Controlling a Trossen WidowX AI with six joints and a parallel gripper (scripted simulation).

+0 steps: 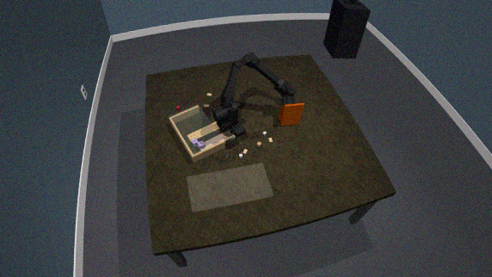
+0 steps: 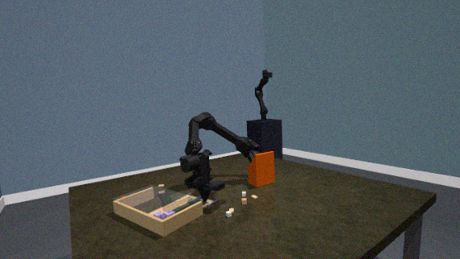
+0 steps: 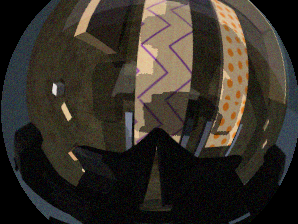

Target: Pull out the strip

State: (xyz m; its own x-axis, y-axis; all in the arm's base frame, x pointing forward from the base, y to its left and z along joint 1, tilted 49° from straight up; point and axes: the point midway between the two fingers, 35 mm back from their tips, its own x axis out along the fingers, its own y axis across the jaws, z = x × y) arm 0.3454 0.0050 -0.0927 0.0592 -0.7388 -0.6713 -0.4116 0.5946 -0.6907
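A shallow wooden tray [image 1: 181, 138] [image 2: 137, 218] holds strips lying side by side. One strip with purple zigzags [image 3: 167, 55] runs up the middle of the wrist view; a strip with orange dots [image 3: 234, 75] lies to its right. Purple cubes [image 1: 198, 144] [image 2: 161, 214] sit inside the tray near its far end from the gripper; their labels are too small to read, and they are outside the wrist view. My gripper [image 2: 205, 201] [image 3: 157, 131] is shut with nothing visible between its tips, low by the near ends of the strips. Its exact contact with the zigzag strip is unclear.
A clear sheet seems to cover part of the tray. Several small white and tan blocks [image 1: 259, 144] [image 2: 244, 201] lie beside the gripper. An orange block [image 1: 292, 114] [image 2: 264, 169] stands near the arm's other end. A pale rectangle [image 1: 230, 187] lies on the table.
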